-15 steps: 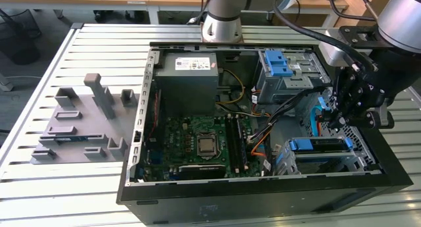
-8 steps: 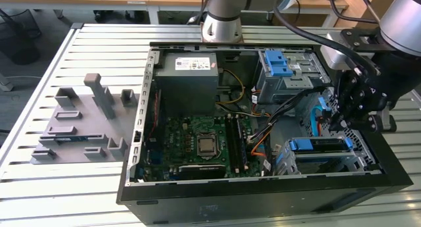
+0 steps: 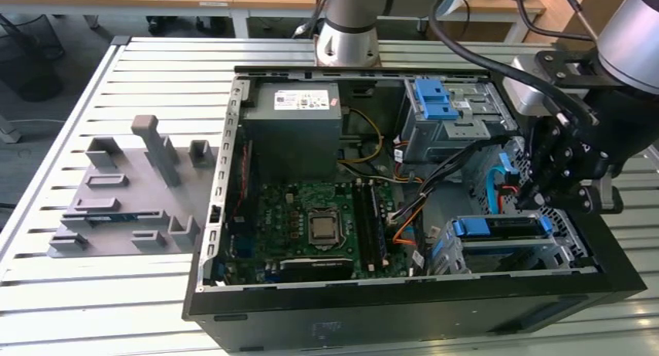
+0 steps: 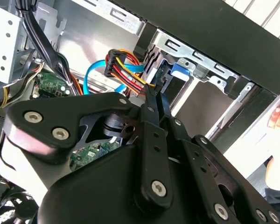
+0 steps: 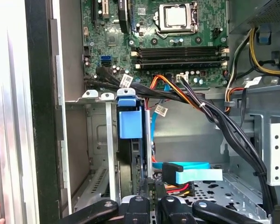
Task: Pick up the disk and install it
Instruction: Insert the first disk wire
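Black linkage plates of the gripper (image 4: 154, 93) sat closest to the lens in both wrist views, bolted joints spread wide at the back and narrowing forward into two thin fingers (image 4: 150, 121). Those fingers were drawn together, side by side, with nothing seen gripped between them.

In the exterior view the arm (image 3: 348, 24) rose from its base at the far edge of the worktop (image 3: 62, 294), and its wrist came in from the exterior view's right. The gripper (image 3: 535, 192) pointed down into the open computer case (image 3: 309, 325), which lay on its side on the slatted worktop toward the exterior view's right edge. The fingertips hung inside the case, just above the drive cage (image 3: 572, 236) in the case's near corner on the exterior view's right.

The disk (image 3: 499, 227) sat in that cage, its blue carrier frame facing up. In the first wrist view the disk (image 5: 129, 119) stood edge-on between the cage's metal rails, and the gripper (image 5: 147, 184) was just beside it; whether they touched could not be told. A bundle of coloured cables (image 5: 177, 186) and a flat blue cable (image 5: 196, 175) lay close to the fingertips.

Farther inside lay the green motherboard (image 3: 319, 217), the grey power supply box (image 3: 292, 113) and a light-blue latch (image 3: 437, 101) on its own metal cage. A grey parts fixture (image 3: 129, 194) rested near the worktop's edge on the exterior view's left.
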Robot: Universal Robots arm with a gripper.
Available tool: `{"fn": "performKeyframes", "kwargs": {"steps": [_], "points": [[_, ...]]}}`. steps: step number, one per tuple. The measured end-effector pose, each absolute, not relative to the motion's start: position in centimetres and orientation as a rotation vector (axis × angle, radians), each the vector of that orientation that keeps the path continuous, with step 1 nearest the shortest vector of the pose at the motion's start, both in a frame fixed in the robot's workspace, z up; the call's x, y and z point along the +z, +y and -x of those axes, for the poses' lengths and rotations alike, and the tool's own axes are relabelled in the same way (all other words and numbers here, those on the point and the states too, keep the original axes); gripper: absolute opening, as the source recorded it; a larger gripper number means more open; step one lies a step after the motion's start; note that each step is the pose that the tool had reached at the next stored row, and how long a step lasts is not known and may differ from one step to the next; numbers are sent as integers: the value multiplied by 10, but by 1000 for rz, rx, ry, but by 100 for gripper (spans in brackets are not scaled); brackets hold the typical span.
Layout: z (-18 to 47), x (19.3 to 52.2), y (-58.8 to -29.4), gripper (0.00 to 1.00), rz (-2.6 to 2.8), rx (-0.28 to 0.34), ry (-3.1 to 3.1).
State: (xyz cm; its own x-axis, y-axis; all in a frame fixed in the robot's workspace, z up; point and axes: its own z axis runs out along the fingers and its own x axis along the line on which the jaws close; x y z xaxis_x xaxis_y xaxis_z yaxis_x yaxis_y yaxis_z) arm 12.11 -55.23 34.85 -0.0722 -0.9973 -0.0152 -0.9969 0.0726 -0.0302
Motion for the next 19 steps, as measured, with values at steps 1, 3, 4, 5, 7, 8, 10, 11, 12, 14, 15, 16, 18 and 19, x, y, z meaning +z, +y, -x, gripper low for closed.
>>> {"fn": "performKeyframes", "kwargs": {"steps": [1, 3, 4, 5, 7, 8, 10, 11, 12, 14, 15, 16, 18, 19], "points": [[-121, 348, -552, 16, 2120, -13, 2280], [-121, 347, -552, 16, 2125, -4, 2285], [-122, 347, -552, 16, 2126, -1, 2286], [-122, 347, -553, 16, 2126, -1, 2286], [-122, 346, -553, 16, 2126, 0, 2287], [-122, 345, -554, 16, 2126, 0, 2287], [-122, 343, -555, 16, 2126, 0, 2287], [-122, 343, -555, 16, 2126, 0, 2287], [-122, 342, -556, 16, 2127, 0, 2287], [-122, 340, -556, 16, 2129, 2, 2285], [-122, 340, -556, 16, 2130, 2, 2285], [-122, 340, -556, 16, 2130, 2, 2285], [-122, 339, -556, 16, 2130, 2, 2285], [-122, 339, -556, 16, 2130, 2, 2285]]}}
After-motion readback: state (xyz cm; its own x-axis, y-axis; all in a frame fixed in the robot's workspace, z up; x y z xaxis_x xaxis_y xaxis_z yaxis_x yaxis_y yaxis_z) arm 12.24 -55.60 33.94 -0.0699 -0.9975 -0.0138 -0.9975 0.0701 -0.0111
